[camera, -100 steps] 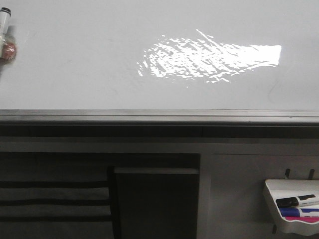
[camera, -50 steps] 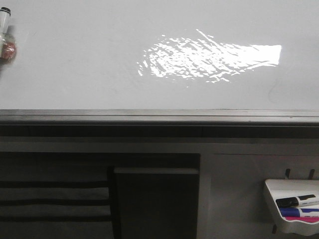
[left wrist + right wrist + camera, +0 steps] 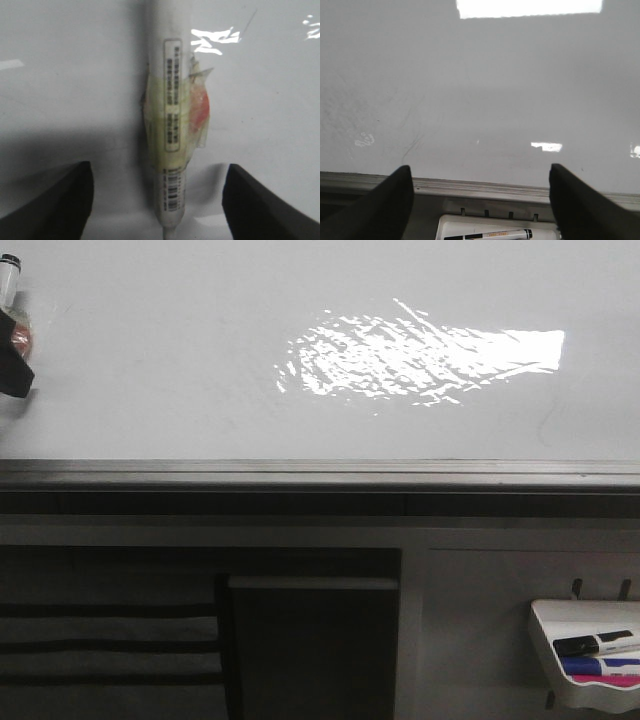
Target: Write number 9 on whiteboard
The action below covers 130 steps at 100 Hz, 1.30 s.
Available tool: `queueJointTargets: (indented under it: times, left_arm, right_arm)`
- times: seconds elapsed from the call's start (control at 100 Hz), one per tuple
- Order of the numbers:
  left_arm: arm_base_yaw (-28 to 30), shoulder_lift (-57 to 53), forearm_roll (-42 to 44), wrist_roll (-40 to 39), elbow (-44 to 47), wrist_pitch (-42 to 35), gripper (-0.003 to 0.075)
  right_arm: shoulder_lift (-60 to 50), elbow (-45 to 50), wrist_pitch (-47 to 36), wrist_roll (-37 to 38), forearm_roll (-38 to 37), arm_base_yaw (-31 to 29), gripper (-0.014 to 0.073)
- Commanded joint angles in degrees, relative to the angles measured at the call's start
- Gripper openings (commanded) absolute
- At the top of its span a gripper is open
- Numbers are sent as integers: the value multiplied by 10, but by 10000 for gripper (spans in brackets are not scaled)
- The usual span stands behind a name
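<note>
Far left of the front view: a marker [image 3: 9, 272] lies on the whiteboard [image 3: 200, 390] with the left hand [image 3: 157, 200] over it, fingers [image 3: 55, 200] spread wide on both sides of the taped barrel and not touching it, so not gripped. No number 9 visible anywhere on the board, only faint smudges and glare, so I'd judge writing not started; grasp, uncap if needed and the whole stroke remain. Right hand [image 3: 480, 205] is wide open and empty over the board's lower rim, above the marker tray [image 3: 590, 660] at the far right.
</note>
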Motion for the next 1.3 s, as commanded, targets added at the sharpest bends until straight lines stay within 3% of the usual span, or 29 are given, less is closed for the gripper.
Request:
queueJointTargets:
  times: [0.0, 0.12, 0.26, 0.74, 1.1, 1.29]
  left_arm:
    - [-5, -10, -3, -2, -22, -41, 390]
    - [-5, -9, -3, -2, -22, -41, 314]
    - [-5, -9, -3, -2, -22, -41, 281]
    - [-13, 16, 10, -2, -22, -45, 265]
    - [-13, 10, 10, -2, -22, -28, -22]
    - [-13, -15, 18, -1, -24, 30, -20]
  right_arm:
    - [9, -17, -34, -4, 1, -3, 501]
    - [9, -17, -31, -4, 1, -3, 501]
    - [9, -17, -31, -4, 1, -3, 501]
    - [9, -17, -30, -4, 1, -3, 501]
    - [9, -17, -29, -4, 2, -3, 501]
    - [11, -35, -3, -4, 38, -3, 501]
